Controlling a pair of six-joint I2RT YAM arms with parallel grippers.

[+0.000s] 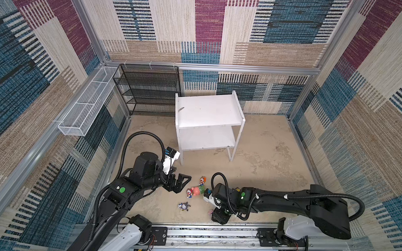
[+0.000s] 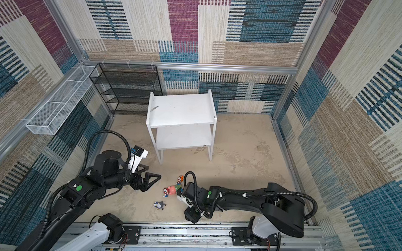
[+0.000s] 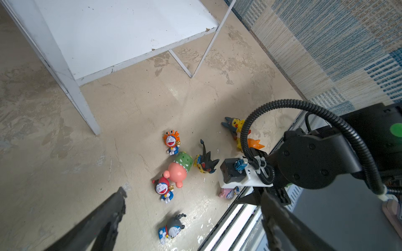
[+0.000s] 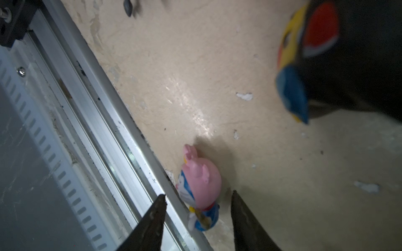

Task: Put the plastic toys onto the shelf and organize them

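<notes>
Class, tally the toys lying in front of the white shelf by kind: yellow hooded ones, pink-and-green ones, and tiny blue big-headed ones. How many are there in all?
Yellow hooded toys: 3 (black hood, blue hood, orange hood)
Pink-and-green toy: 1
Tiny blue big-headed toys: 4 (crab hood, red hood, grey hood, pink hood)
Total: 8

Shelf [image 3: 121, 32]: white lower board, thin legs on beige floor [image 3: 65, 130]. Toys loose on floor.
- Crab-hood figurine [image 3: 171, 142] nearest shelf leg.
- Pink-and-green figurine [image 3: 179, 168] on its side, touching red-hood figurine [image 3: 163, 189].
- Black-hood figurine [image 3: 205, 163] just beside green end.
- Grey-hood figurine [image 3: 171, 227] lying apart, near rail [image 3: 228, 217].
- Blue-hood figurine [image 3: 233, 123] and orange-hood figurine [image 3: 252, 144] partly behind right arm [image 3: 315, 156] cable.
- Pink figurine [image 3: 227, 192] half hidden under that arm.

Left gripper [image 3: 193, 192]: jaws spread wide.
</notes>
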